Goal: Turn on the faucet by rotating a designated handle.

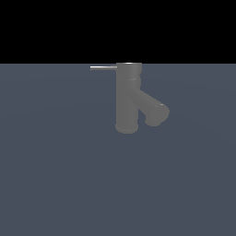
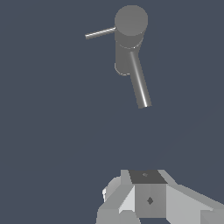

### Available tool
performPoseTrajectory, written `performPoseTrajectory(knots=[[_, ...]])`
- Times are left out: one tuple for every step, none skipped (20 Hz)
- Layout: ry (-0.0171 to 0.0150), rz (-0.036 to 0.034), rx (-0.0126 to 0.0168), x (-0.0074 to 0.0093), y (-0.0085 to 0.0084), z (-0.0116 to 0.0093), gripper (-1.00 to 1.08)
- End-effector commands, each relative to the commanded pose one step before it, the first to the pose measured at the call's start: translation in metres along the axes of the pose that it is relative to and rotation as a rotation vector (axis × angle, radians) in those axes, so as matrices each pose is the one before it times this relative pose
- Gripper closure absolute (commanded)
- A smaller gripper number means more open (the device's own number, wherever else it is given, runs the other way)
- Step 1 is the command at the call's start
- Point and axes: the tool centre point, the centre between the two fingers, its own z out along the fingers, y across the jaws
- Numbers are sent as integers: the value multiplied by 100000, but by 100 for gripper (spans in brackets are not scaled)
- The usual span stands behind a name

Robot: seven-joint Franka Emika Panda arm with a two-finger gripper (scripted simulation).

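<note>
I see a flat, uniform slate-blue floor (image 1: pixel 55 175) filling the lower part of the exterior view, ending at a straight horizon against a black background. One object stands directly on it: the faucet (image 1: pixel 126 108), a matte grey upright cylinder whose base rests on the floor near the middle of the view. Its thick spout (image 1: pixel 154 109) angles down toward the exterior view's right, and I cannot tell whether the spout's end touches the floor. In the wrist view I see the same plain floor (image 2: pixel 48 131) surrounding the faucet (image 2: pixel 127 48) on all sides.
</note>
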Motion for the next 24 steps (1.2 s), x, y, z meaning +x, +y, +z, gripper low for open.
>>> performPoseTrajectory(knots=[[0,0,0,0,1,0,108],[-1,69,-6,8,-8,11,108],[-5,138,-7,22,-41,32,108],[-9,258,-14,38,-60,53,108],[-12,358,-19,54,-85,74,108],[-16,467,-25,70,-107,96,108],[-20,572,-31,85,-130,117,108],[-23,672,-36,101,-155,138,108],[-27,777,-41,117,-179,160,108],[-30,883,-47,133,-203,181,108],[-34,984,-52,148,-228,203,108],[-37,1092,-58,165,-252,224,108],[-41,1198,-63,181,-276,246,108],[-45,1302,-68,197,-301,268,108],[-48,1409,-73,214,-326,290,108],[-52,1515,-79,231,-351,312,108],[-56,1622,-84,248,-376,334,108],[-60,1730,-89,265,-402,356,108],[-64,1838,-94,283,-428,379,108],[-68,1947,-98,300,-453,401,108],[-71,2047,-103,317,-477,422,108],[-73,2076,-103,322,-485,428,108],[-73,2078,-103,323,-486,429,108],[-73,2083,-102,325,-487,430,108]])
